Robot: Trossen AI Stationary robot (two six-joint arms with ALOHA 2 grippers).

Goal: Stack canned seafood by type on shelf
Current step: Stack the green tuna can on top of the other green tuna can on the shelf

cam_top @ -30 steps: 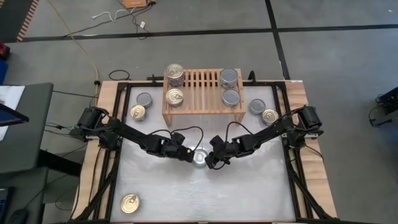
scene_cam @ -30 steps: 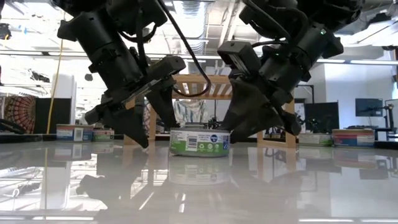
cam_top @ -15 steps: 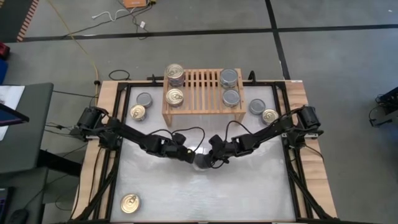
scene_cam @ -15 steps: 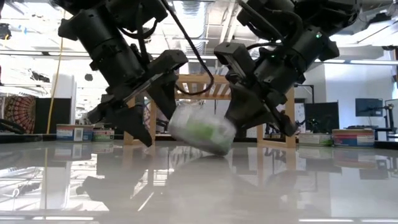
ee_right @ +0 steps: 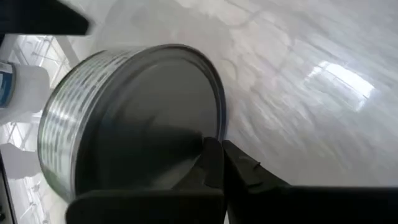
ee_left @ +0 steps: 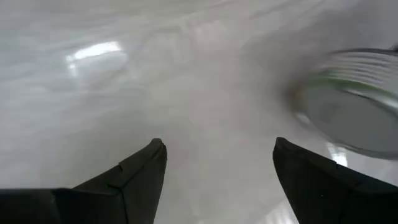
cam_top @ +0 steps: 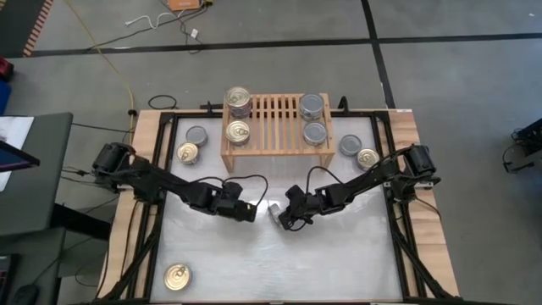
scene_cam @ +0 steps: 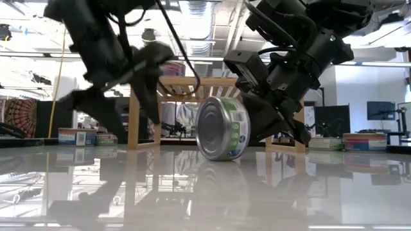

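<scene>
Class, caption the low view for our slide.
Round silver tin with green label stands on edge beside the right claw on the glossy white table.

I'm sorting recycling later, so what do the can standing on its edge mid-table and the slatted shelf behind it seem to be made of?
The can: probably metal, with a dull silver-grey end and ribbed shiny wall, wrapped in what looks like a green-and-white printed label. The shelf: apparently light unpainted wood, judging by its pale tan colour and separate slats; matte finish.

can: round silver-grey metal tin [scene_cam: 222,136], smooth dull end, glossy printed label
desk: white top [cam_top: 339,254], glossy, mirror-like
shelf: light-wood slatted rack [cam_top: 277,114], matt
</scene>
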